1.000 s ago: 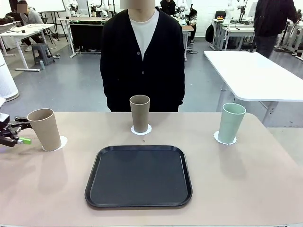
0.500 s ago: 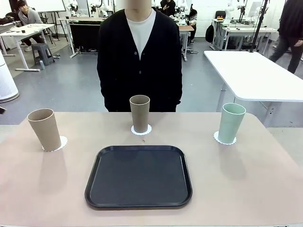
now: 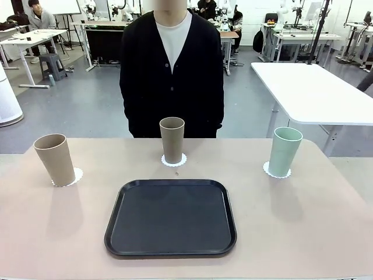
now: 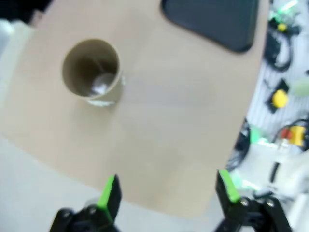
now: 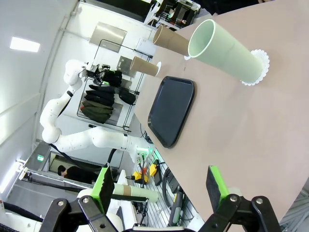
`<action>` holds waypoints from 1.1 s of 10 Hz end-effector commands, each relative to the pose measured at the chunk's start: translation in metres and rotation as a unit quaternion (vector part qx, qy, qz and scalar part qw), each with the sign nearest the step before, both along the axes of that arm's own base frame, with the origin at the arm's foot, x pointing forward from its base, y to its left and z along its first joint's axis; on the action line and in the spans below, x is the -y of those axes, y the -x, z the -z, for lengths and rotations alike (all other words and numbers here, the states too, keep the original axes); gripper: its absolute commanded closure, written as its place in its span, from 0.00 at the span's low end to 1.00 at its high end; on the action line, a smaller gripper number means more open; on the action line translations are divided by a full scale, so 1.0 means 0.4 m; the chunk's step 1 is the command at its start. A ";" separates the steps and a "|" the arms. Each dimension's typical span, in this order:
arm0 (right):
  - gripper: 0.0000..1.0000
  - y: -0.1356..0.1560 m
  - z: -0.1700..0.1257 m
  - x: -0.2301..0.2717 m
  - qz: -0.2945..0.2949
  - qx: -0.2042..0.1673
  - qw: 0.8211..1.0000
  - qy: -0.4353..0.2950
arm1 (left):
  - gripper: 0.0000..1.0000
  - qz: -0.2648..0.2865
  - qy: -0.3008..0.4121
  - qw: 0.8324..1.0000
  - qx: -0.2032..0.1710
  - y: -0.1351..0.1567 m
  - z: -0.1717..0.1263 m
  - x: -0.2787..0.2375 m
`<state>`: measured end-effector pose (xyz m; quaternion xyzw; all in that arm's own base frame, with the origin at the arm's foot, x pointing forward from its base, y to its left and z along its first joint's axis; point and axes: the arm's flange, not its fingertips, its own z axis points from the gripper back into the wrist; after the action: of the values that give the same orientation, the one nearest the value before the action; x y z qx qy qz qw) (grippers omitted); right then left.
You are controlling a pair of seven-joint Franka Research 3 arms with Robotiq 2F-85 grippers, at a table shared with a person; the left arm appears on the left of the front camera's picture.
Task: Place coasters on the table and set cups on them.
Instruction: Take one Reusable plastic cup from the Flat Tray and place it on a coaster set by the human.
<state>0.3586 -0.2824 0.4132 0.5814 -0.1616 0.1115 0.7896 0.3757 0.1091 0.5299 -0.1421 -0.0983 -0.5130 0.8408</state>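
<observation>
Both hands hang open and empty, the left hand (image 4: 166, 193) off to the side of the tan cup (image 4: 91, 71) near the counter (image 3: 291, 221) edge, the right hand (image 5: 159, 191) back from the mint cup (image 5: 224, 47); each cup sits on its coaster (image 3: 173, 160), so a careless sweep could topple one.

The left wrist view is motion-blurred: the tan cup (image 4: 91, 71) near the table's (image 4: 164, 121) edge is soft, its coaster barely discernible. The black tray (image 4: 215, 21) is cut by the top edge. Clutter beyond the table edge is unreadable.
</observation>
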 end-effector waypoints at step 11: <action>0.00 0.000 0.000 -0.005 0.003 -0.004 1.000 0.003 | 0.00 -0.116 -0.034 0.993 -0.006 -0.039 -0.056 0.135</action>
<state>0.3585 -0.2825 0.4132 0.5814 -0.1617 0.1114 0.7896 0.3918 0.0537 0.5491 -0.1103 -0.0969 -0.4021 0.9037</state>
